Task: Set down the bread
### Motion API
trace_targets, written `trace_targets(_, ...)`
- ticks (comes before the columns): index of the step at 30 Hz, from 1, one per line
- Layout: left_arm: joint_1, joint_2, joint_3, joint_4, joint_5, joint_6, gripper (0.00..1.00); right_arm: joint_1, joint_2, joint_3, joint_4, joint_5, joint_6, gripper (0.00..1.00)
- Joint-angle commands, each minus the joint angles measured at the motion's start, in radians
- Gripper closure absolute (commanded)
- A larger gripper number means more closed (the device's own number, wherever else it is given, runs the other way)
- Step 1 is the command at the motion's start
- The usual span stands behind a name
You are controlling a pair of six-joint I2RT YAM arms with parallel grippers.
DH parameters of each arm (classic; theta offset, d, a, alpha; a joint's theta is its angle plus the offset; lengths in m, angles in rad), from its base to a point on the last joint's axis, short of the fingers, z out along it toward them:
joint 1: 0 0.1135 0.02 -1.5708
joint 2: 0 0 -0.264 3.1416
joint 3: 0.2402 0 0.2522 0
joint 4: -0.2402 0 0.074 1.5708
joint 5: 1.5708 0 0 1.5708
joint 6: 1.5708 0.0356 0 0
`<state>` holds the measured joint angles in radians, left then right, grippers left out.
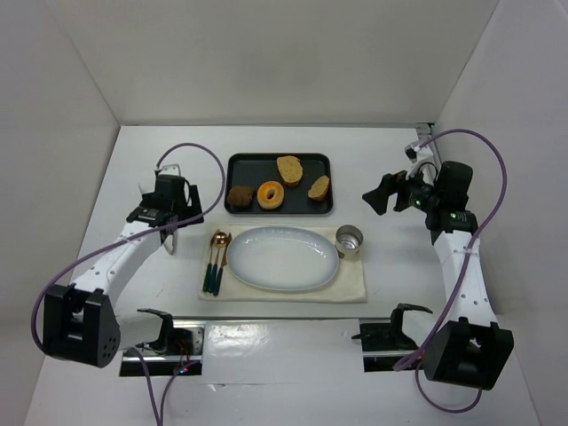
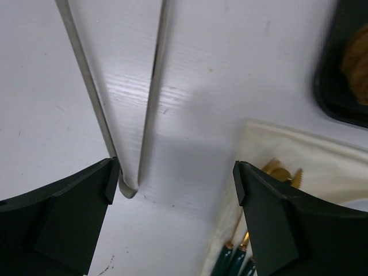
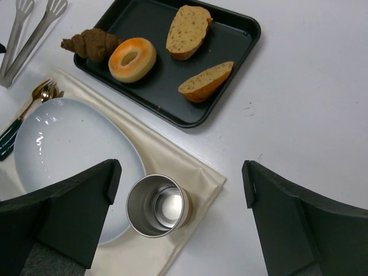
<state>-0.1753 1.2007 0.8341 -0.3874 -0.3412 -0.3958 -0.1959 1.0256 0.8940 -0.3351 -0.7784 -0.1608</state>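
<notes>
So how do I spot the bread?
Find the black tray behind the white plate. The bread lies by its far edge. It is the biggest flat slice, wider than the narrow piece, with no hole like the doughnut.

We find open worktop [image 1: 373,155] right of the black tray [image 1: 238,169]; inside, a doughnut [image 1: 271,194] and narrow slice [image 1: 319,187] crowd the bread [image 1: 289,169], and metal tongs [image 2: 149,115] lie below the left hand [image 2: 175,172]

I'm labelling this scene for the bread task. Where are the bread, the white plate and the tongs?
bread [image 3: 188,30]: right wrist view, middle of its cut face.
white plate [image 1: 282,257]: top external view, bare centre.
tongs [image 2: 153,86]: left wrist view, its right-hand arm.
</notes>
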Motion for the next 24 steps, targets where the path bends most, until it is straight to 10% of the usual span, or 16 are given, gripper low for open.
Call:
trace_targets(1,0.054,0.069,0.029,0.015,-0.042,0.005,0.0,0.006,0.005,0.034,-0.027,-0.03,-0.039,0.0)
trace_targets(24,0.234,0.342,0.105,0.076,0.01,0.041,0.0,0.006,-0.013,0.034,-0.027,-0.058,-0.048,0.0)
